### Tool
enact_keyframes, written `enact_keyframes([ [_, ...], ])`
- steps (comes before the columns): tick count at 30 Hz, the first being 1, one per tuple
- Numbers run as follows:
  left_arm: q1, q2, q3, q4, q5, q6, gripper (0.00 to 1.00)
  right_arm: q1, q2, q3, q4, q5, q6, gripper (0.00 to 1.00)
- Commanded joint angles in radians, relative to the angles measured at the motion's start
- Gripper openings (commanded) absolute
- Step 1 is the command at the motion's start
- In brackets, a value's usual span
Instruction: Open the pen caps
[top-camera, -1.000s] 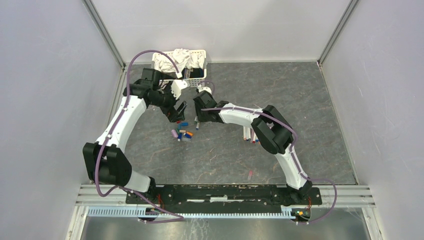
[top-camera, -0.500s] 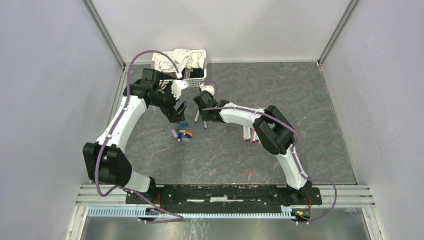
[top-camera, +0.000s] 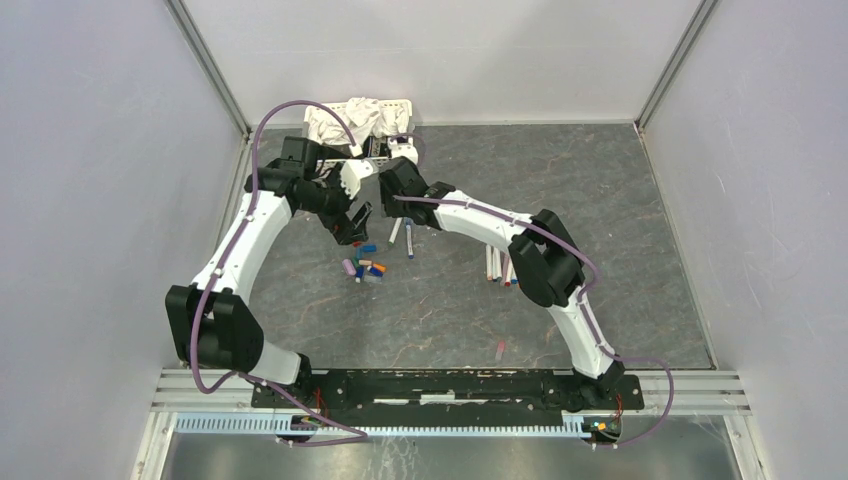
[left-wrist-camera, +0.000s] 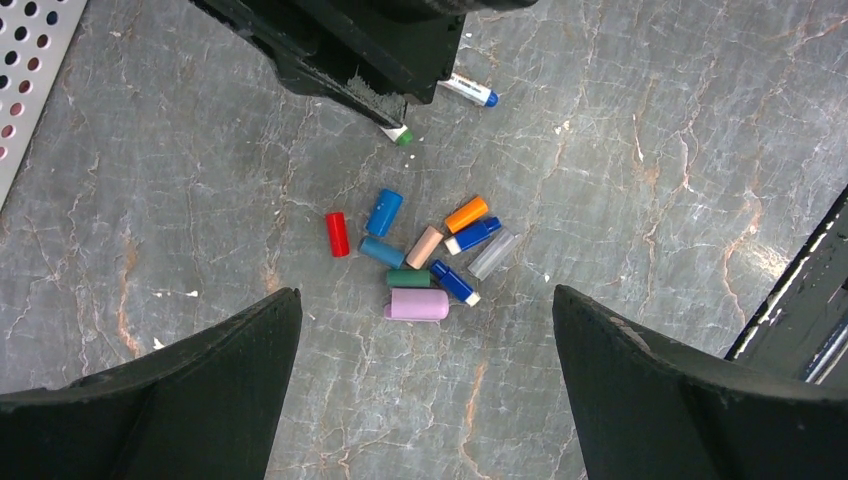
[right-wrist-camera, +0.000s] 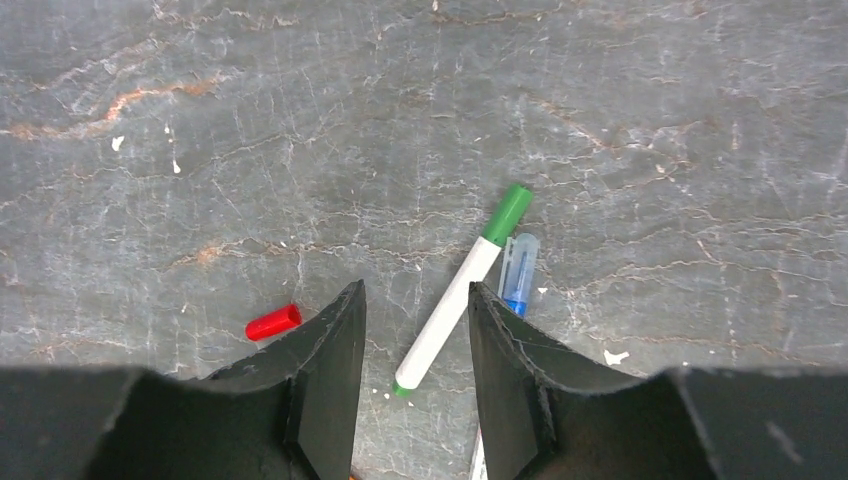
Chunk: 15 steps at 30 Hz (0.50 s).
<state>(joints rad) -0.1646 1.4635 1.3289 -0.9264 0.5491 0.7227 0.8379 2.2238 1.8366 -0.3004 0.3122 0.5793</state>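
Green-capped white marker pen (right-wrist-camera: 455, 300): flat on the grey marbled tabletop (right-wrist-camera: 650, 120). I see it through the gap of the right gripper (right-wrist-camera: 415, 300), which hangs above it without touching.
Right gripper state: jaws partly apart, nothing between them. I'd say I'm lined up over this pen for a pick.
Pen axis: diagonal in the right wrist view, with the long green cap (right-wrist-camera: 508, 214) up and to the right and the small green plug end down-left by my fingers. From the top it runs roughly near-to-far.
Blue-ended white pen (right-wrist-camera: 518, 270): just beside the green one and nearly parallel, its translucent blue end alongside the green cap.
Left gripper (top-camera: 355, 222): jaws spread wide and empty, hovering right over the heap.
Heap of loose coloured plastic caps (left-wrist-camera: 425, 255): blue, orange, beige, clear, teal and a fat lilac one, bunched with axes every which way. It reads to me as the drop spot for pulled caps.
Red cap (left-wrist-camera: 338, 233): at the heap's edge, on its side, long axis pointing up the left wrist view.
Bundle of white pens (top-camera: 497, 265): well apart to the right, side by side. Capped or not, too small to tell.
Next call: I'd take the barrel with the right gripper and leave the cap end proud for the left.
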Motion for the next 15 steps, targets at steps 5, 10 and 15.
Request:
enact_keyframes([
  [5, 0.014, -0.021, 0.025, -0.002, 0.000, -0.005, 1.00, 0.012, 0.104, 0.079, -0.013, -0.062, 0.019, 0.45],
  [10, 0.017, -0.022, 0.026, -0.001, 0.001, -0.002, 1.00, 0.019, 0.113, 0.070, -0.042, -0.048, 0.033, 0.44],
  [15, 0.019, -0.020, 0.030, -0.004, -0.005, 0.003, 1.00, 0.024, 0.114, 0.052, -0.069, -0.022, 0.039, 0.42],
])
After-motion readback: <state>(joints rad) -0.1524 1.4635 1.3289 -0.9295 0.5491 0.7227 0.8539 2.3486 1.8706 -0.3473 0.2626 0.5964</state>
